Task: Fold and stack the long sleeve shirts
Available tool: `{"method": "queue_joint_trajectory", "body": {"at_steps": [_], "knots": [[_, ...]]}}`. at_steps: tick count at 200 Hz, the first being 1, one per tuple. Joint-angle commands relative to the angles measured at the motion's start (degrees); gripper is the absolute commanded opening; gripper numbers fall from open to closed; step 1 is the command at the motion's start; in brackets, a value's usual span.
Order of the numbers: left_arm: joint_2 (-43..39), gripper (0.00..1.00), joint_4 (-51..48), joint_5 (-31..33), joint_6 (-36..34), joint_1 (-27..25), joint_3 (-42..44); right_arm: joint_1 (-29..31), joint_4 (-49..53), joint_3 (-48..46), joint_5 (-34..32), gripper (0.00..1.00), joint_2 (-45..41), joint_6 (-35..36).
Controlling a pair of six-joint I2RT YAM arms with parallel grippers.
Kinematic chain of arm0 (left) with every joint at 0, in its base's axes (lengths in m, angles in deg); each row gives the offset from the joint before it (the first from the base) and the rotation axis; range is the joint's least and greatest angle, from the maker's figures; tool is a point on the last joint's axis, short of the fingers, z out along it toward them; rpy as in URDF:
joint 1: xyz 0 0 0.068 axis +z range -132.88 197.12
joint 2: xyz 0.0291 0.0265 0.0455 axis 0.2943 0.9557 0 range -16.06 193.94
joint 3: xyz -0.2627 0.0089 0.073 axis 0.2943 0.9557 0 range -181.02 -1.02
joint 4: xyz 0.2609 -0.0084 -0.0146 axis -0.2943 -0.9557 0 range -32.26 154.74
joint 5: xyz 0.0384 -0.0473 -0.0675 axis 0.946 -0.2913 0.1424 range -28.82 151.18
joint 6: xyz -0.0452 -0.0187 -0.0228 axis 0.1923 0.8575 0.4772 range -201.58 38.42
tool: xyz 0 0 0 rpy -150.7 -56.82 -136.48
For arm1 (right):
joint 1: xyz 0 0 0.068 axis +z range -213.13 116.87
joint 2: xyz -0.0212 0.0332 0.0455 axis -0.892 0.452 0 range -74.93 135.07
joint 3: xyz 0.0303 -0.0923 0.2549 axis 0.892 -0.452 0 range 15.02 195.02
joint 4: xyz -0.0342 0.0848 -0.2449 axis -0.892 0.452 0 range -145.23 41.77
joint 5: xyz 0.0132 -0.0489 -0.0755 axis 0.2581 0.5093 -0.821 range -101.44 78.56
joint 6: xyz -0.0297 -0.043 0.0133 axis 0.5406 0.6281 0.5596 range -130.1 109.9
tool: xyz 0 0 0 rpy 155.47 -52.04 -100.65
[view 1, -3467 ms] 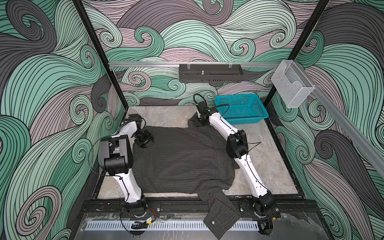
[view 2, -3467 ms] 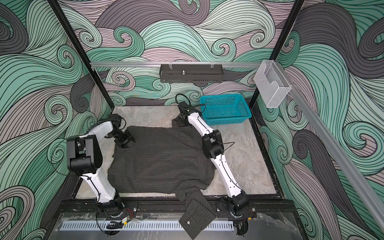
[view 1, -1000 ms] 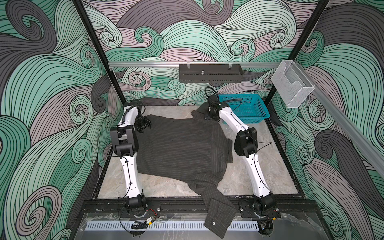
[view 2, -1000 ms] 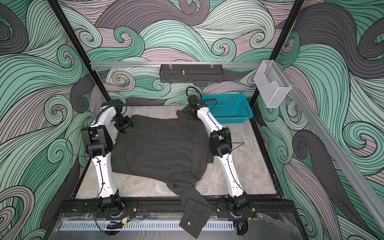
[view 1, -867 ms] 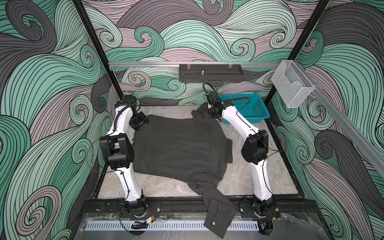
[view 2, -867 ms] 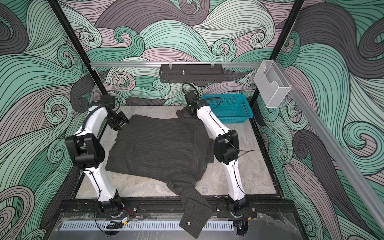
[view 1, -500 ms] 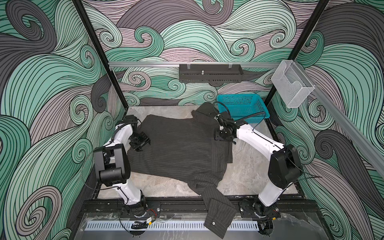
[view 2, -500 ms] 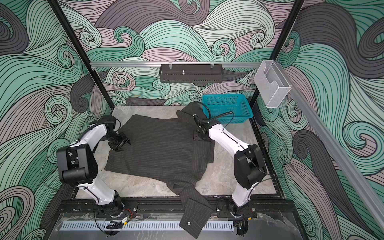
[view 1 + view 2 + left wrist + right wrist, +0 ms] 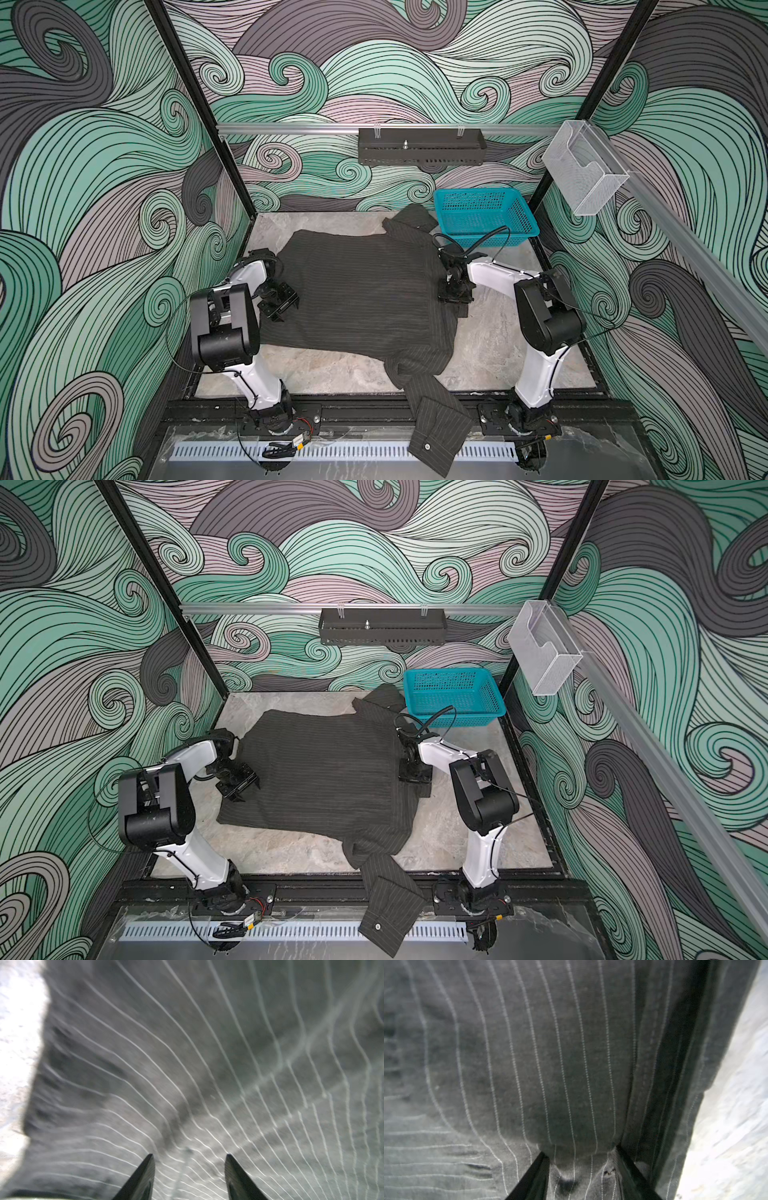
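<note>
On table [image 9: 490, 340] centre: shirt [image 9: 357, 291], spread flat, one cuffed sleeve [image 9: 438, 436] hanging off the front edge, the other beside teal basket [image 9: 486, 236], whose mesh floor I see plainly. Wrist views blur: left gripper [image 9: 189, 1157], jaws apart over cloth; right gripper [image 9: 580, 1153], pinching a raised shirt fold. Fingertips hidden from above.

Teal and mauve swirl-patterned walls [image 9: 374, 62], grey marbled floor [image 9: 332, 374], black corner posts [image 9: 199, 108], aluminium rail [image 9: 291, 129]

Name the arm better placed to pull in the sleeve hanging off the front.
Right, probably: the sleeve hangs nearer its base, and the right gripper is on that edge of the shirt; the left gripper is opposite.
</note>
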Motion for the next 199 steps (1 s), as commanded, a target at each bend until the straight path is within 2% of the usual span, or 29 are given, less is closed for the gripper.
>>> {"method": "queue_joint_trajectory", "body": {"at_steps": [1, 30, 57, 93, 109, 148, 177, 199], "knots": [[2.31, 0.57, 1.97, -0.91, 1.03, -0.2, 0.55, -0.86, 4.46, 2.97, -4.36, 0.5, 4.55, 1.06], [4.59, 0.57, 3.76, -2.19, 1.27, -1.37, 1.43, -3.41, 7.66, 7.7, -7.53, 0.51, 6.14, 3.36], [5.47, 0.57, 5.19, -4.6, 1.66, -1.92, 2.23, -6.73, 8.25, 9.35, -7.54, 0.51, 6.85, 5.38], [-0.04, 0.57, 3.18, -5.29, 1.3, -2.14, 0.69, -7.24, 8.3, 9.8, -4.22, 0.51, 3.98, 8.14], [-4.9, 0.58, 1.16, -5.96, 1.46, -2.1, -1.14, -6.55, 7.68, 9.06, -1.68, 0.54, -0.31, 8.36], [-18.48, 0.63, -7.4, -3.09, -0.45, -1.94, -4.44, -3.67, 10.54, 6.69, -4.05, 0.6, -15.22, 5.47], [-28.46, 0.63, -11.99, 3.08, 3.21, -1.66, 0.52, -2.09, 14.31, 1.97, -3.29, 0.61, -25.88, 0.63], [-34.0, 0.63, -12.26, 4.52, 7.08, -1.49, 7.07, 0.74, 13.65, -4.84, -1.69, 0.62, -34.03, -3.18]]}}
